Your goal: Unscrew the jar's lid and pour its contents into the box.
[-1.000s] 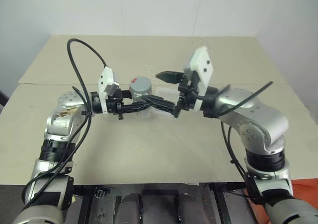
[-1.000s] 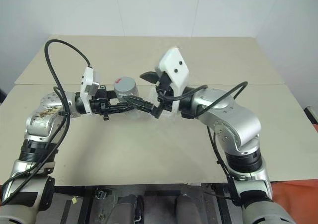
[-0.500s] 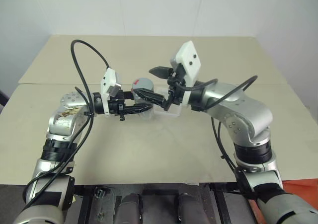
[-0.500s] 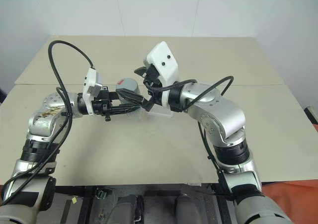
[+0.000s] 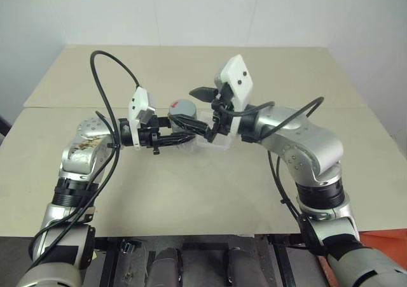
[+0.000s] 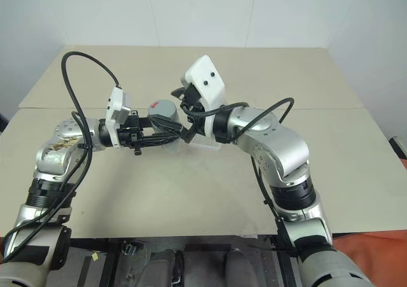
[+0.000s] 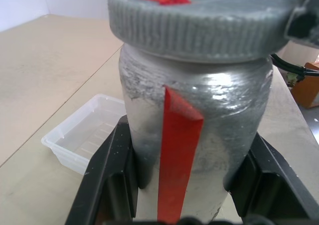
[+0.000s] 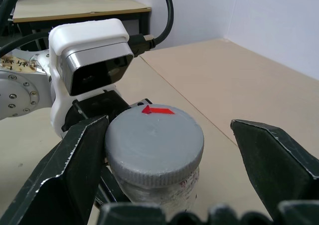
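1. Lid-gripping is the step in hand, by my reading: the right end effector [image 8: 164,150] stands wide open with one black finger [image 8: 65,180] on each side of the ribbed grey-silver round lid [image 8: 153,144], holding nothing.
2. Done well, the fingers would close squarely on the ribbed edge, centred on the cap and level with it, before any twist; a grip set too low would catch the jar's shoulder instead.
3. The twist should run about the jar's upright axis, while the other end effector resists, so the jar does not slip or tip.
4. The small silvery cylindrical jar [image 7: 194,135] with a whitish label and a red vertical stripe [image 7: 175,155] stands upright, raised above the table, its lid on and bearing a small red mark [image 8: 158,111].
5. The left end effector [image 7: 192,185] is clamped on the jar's lower body, black fingers [image 7: 107,180] pressing from both sides.
6. Contents cannot be made out through the wall.
7. The shallow clear plastic box [image 7: 82,135] with a rim lies on the beige table [image 5: 191,191] just beside and below the jar, apparently empty.
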Tool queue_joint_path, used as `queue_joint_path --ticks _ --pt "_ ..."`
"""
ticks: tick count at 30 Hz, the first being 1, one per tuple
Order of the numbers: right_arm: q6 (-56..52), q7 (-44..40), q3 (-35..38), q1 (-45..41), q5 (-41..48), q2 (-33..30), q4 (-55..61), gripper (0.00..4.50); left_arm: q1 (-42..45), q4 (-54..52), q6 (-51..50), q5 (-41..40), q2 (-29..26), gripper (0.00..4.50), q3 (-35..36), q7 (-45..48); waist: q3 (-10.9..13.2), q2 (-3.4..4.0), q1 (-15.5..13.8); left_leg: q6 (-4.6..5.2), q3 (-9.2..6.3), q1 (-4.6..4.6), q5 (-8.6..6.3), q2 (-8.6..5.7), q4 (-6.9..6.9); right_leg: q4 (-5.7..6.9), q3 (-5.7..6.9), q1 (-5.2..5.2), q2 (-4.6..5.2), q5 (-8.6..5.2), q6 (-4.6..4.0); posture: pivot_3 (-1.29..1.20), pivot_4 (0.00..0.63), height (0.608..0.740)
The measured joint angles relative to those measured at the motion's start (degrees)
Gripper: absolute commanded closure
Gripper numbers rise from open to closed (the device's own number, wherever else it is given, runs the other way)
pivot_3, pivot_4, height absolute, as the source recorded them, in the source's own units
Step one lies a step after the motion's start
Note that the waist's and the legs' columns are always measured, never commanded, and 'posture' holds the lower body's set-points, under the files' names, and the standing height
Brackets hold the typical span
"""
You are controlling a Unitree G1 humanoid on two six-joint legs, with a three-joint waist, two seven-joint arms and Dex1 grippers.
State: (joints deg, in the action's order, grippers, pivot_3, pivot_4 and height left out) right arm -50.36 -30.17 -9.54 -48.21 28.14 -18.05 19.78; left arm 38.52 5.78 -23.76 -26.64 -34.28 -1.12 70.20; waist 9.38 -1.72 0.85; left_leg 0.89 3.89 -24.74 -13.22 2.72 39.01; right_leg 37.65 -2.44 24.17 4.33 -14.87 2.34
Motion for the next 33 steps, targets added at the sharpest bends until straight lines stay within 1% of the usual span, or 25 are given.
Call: queue_joint_path --ticks 11,19,33 --pt "0.03 -1.09 0.03 0.25 0.03 -1.49 0.74 0.03 -0.01 0.00 0.01 0.00 -0.02 2.54 0.00 0.02 0.00 0.00 0.00 0.00 0.00 0.00 0.00 0.00 0.00 -0.01 0.00 0.00 0.00 0.00 0.00 0.00 0.150 0.740" --pt "0.45 -3.58 0.15 1.36 0.25 -2.58 0.55 0.03 -0.01 -0.35 0.01 -0.07 -0.39 2.54 0.06 0.37 0.00 0.00 0.02 0.00 0.00 0.00 0.00 0.00 0.00 -0.02 0.00 0.00 0.00 0.00 0.00 0.00 0.150 0.740" --pt "1.99 -5.81 0.23 1.30 0.33 -1.64 -0.63 0.03 -0.30 -2.18 -0.03 -0.45 -0.89 2.54 0.06 0.78 0.00 0.00 -0.01 0.00 0.00 0.00 0.00 0.00 0.00 -0.01 0.00 0.00 0.00 0.00 0.00 0.00 0.150 0.740"
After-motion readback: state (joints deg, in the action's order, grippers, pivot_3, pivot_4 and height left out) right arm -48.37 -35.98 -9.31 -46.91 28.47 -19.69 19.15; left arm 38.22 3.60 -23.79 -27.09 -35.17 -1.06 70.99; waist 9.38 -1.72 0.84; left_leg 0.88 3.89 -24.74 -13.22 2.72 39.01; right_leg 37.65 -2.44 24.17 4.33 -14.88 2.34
